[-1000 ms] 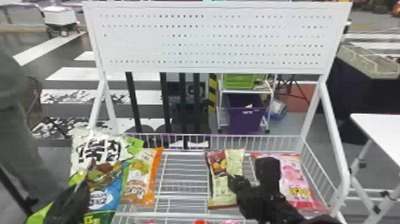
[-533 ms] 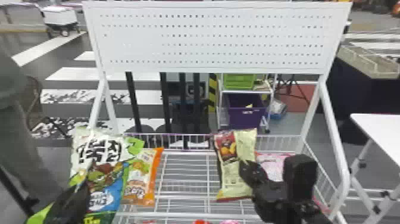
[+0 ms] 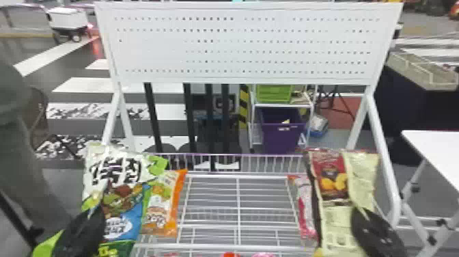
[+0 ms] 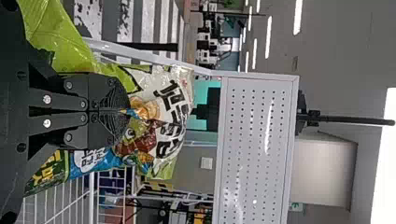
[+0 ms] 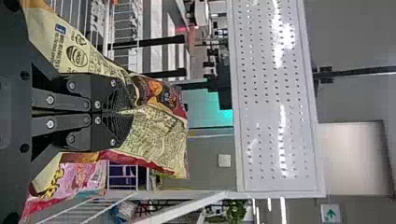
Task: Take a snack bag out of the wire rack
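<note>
Cream and deep red, the snack bag (image 3: pixel 333 201) stands upright at three o'clock from the middle of the wire rack (image 3: pixel 238 208), as the head view shows it. The right gripper (image 3: pixel 358 210) is clamped on its cream face; the right wrist view shows both fingers pinched together on a fold of the film, with the bag's top spreading past their tips. I can't tell whether its lower end touches the rack.

Behind it, partly covered, a pink bag (image 3: pixel 305 208) also sits at three o'clock. Over at nine o'clock, an orange-edged bag (image 3: pixel 158 205) leans beside a big green, white and blue bag (image 3: pixel 119 201). The left gripper (image 3: pixel 97 208) is closed on nothing, its fingertips in front of that big one's packaging in the left wrist view.

Small red and pink packs (image 3: pixel 230 254) peek in at six o'clock. At twelve, a white perforated panel (image 3: pixel 246 44) rises over the rack, and a purple bin (image 3: pixel 281 136) sits beyond at one.
</note>
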`<state>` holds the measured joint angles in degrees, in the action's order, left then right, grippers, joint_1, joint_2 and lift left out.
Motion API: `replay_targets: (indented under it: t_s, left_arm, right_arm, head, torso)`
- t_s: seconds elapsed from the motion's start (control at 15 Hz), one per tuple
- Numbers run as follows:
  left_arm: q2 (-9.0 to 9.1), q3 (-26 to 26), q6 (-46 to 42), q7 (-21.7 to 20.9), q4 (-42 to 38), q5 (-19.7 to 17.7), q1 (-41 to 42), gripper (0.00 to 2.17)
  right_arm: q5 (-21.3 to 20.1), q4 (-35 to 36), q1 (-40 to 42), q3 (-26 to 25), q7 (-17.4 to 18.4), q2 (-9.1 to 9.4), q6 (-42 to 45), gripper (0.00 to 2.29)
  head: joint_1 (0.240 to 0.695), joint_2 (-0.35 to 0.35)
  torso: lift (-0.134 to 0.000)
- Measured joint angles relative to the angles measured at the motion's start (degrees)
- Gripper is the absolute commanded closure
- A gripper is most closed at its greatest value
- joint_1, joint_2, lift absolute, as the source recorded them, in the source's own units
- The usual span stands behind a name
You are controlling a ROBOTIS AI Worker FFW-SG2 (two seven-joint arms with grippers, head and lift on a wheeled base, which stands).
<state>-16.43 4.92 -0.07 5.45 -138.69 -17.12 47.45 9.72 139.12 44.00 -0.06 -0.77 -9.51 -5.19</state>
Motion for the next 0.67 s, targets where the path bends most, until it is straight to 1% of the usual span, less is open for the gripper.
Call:
replay_targets:
  t_s: [0.13, 0.27, 0.47, 0.67]
  left_arm:
    - [0.0, -0.01, 0.02, 0.0, 0.01, -0.02, -0.13, 2.11]
    - [0.04, -0.04, 0.03, 0.0, 0.01, -0.02, -0.16, 2.11]
    - [0.03, -0.01, 0.03, 0.0, 0.01, -0.02, -0.23, 2.11]
    - [0.09, -0.08, 0.03, -0.09, 0.0, -0.02, -0.1, 2.11]
  right_arm:
    - [-1.36, 1.67, 5.51, -1.96, -0.52, 1.25, 4.95, 2.19]
    - [-2.61, 2.27, 8.95, -2.75, -0.47, 1.85, 7.55, 2.19]
    - [-2.85, 2.42, 10.49, -3.16, -0.46, 2.61, 8.43, 2.19]
    - [-2.86, 3.27, 10.81, -3.18, -0.46, 2.91, 8.9, 2.19]
  head:
    - [0.499, 0.0]
    - [0.499, 0.0]
    - [0.499, 0.0]
    - [0.499, 0.0]
  torso:
    - [0.0]
    - [0.0]
    - [0.0]
    - [0.0]
